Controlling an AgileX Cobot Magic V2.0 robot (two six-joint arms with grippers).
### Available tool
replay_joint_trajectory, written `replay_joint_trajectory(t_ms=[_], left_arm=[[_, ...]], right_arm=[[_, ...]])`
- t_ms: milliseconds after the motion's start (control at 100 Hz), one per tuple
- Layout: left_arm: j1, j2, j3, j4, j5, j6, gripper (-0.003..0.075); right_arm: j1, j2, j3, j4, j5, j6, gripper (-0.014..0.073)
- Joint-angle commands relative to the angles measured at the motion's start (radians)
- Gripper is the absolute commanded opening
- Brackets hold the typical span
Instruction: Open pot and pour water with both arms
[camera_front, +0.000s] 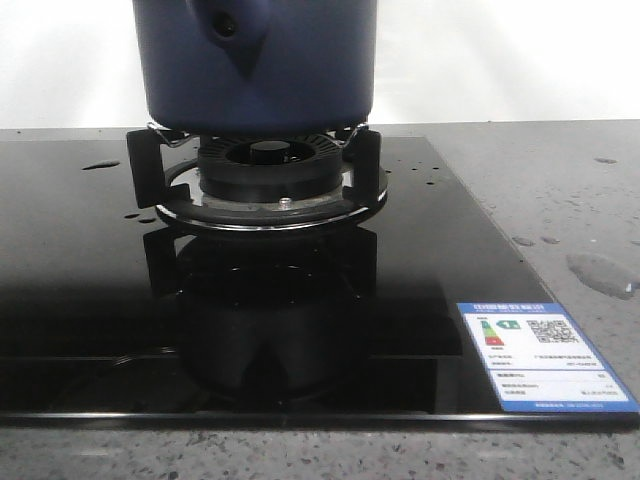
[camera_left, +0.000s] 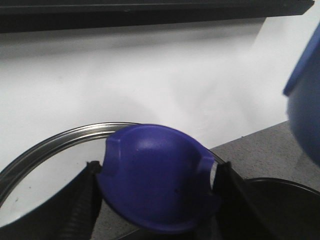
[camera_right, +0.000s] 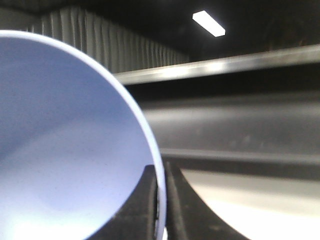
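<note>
The pot (camera_front: 255, 65) sits on the burner grate (camera_front: 255, 180), its handle socket (camera_front: 225, 25) facing forward. A blue lid knob (camera_left: 155, 185) is pinched between the left fingers (camera_left: 82, 205). A pale blue rim (camera_right: 159, 190) is clamped between the right fingers (camera_right: 145, 205). The pot is judged rigid, heavy and smooth-sided, perhaps slippery given drops of water (camera_front: 600, 272) on the surface (camera_front: 560, 180); rim or socket is the likeliest hold.

My front view is bright behind, with the glossy hob (camera_front: 90, 300) mirroring the burner darkly. Both wrist views are soft; a ceiling lamp (camera_right: 208, 23) glares in the right one.
</note>
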Motion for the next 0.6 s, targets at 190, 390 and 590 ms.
replay_joint_trajectory(t_ms=[190,390,590], left_arm=[[0.002,-0.041,-0.044,-0.106,0.08,0.001,0.0337],[0.002,-0.041,-0.064,-0.174,0.178,0.001,0.0337],[-0.056,-0.041,-0.068,-0.199,0.195,0.02,0.0337]], right_arm=[[-0.005,-0.178,-0.096,0.053,0.401,-0.112,-0.0046],[-0.087,-0.27,-0.239,0.092,0.993,-0.154,-0.0046],[-0.279,-0.278,-0.386,0.086,1.562,-0.001,-0.0046]])
